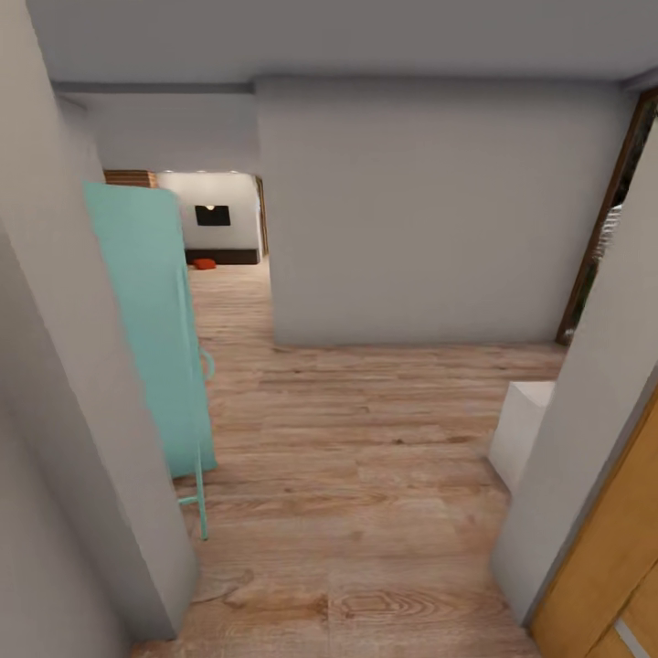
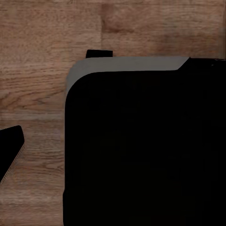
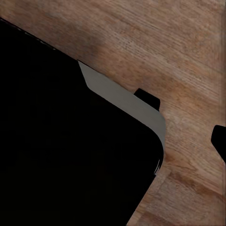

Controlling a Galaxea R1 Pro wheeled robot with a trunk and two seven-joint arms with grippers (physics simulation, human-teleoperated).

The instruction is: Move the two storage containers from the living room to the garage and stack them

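Far down the hallway, through an opening, lies the living room with a brick chimney (image 1: 129,177), a dark fireplace (image 1: 212,215) and a low dark cabinet (image 1: 225,257). A small red-orange shape (image 1: 205,263) sits on its floor in front of the cabinet; it looks like one storage container, too small to make out. Both wrist views look down on light wood planks and my own black base (image 2: 141,150) (image 3: 61,141). One dark finger (image 2: 10,153) of the left gripper shows at the picture's edge, and one finger (image 3: 219,141) of the right gripper likewise. Nothing is held in sight.
A teal panel on thin legs stands along the left wall. A grey wall block (image 1: 429,210) fills the middle, with the passage running left of it. A white box (image 1: 519,429) sits low at the right, beside an orange-brown wooden door (image 1: 603,567). Wood floor (image 1: 356,475) lies ahead.
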